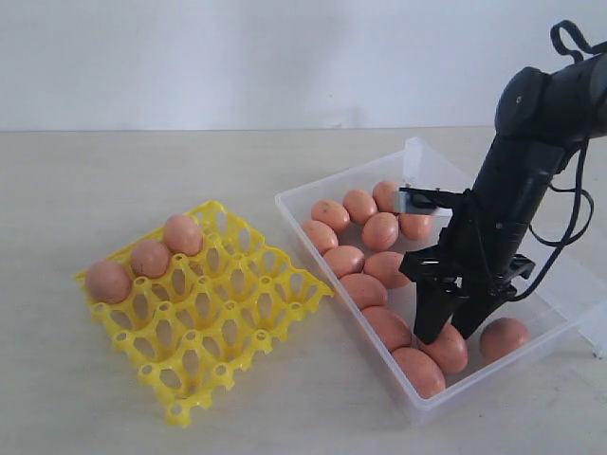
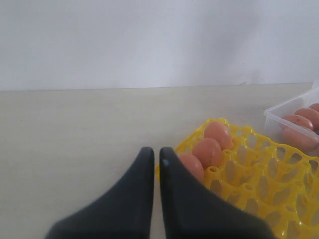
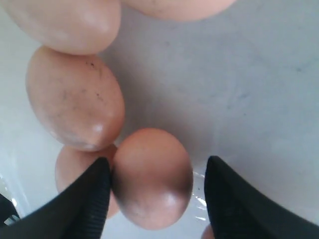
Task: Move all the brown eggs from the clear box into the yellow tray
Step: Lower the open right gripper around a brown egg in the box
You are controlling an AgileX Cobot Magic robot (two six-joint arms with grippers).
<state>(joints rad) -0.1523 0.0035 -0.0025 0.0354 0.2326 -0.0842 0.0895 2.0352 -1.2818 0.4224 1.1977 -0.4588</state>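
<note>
A pale, matte tabletop [image 1: 142, 190] is carrying everything. On the robot's right a large, shallow rectangular box of translucent clear plastic [image 1: 503, 374] is lying open, with about a dozen brown eggs [image 1: 343, 260] resting loose on its smooth floor, several touching one another. Just beside it, a square tray of bright yellow plastic [image 1: 237, 313], an openwork grid of round cups and raised pegs, is sitting at an angle. Three matte, orange-brown oval eggs [image 1: 150, 258] are filling the cups along its far edge. The glossy black right arm [image 1: 517, 161] is reaching down into the box's near end. Its right gripper [image 1: 446, 336] is standing with its tapered black fingers spread apart, straddling one faintly speckled egg [image 3: 152, 179]. One finger is touching the shell and the other is showing a gap. The left gripper [image 2: 155, 154] is hovering well back from the tray, its smooth dark fingers drawn together with only a thin slit between them and gripping nothing.
</note>
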